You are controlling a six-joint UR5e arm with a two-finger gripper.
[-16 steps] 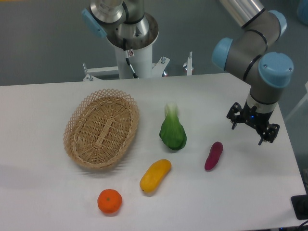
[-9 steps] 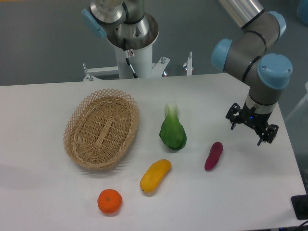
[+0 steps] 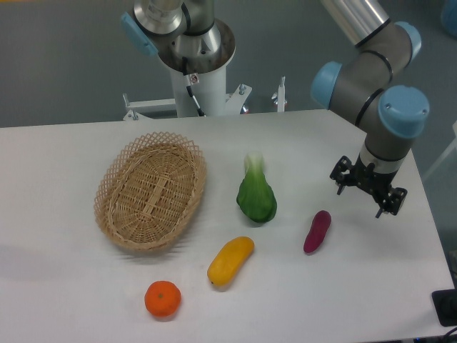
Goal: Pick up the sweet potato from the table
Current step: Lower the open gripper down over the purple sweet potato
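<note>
Now the gripper (image 3: 365, 192) hangs above the right side of the table (image 3: 64, 286), its two black fingers spread wide, one at the left near the potato's side, one further right. Nothing sits between them and they touch nothing. One sweet potato (image 3: 317, 231), slim and magenta-purple, lies flat on the white top just below and to the left of the gripper, its long axis tilted slightly, upper tip pointing up toward the left finger. It's apart from everything else, bare table all around it.

To its left, one green leafy vegetable (image 3: 256, 196) lies with its pale stalk end pointing away from the camera. Lower down, one yellow-orange oblong fruit (image 3: 230, 261) lies diagonally, near the greens but not touching. One round orange (image 3: 163, 299) sits by the front edge, left of the yellow fruit. One oval wicker basket (image 3: 151, 190) stands well off to the left, nothing visible inside it. Nothing stands between gripper and sweet potato.
</note>
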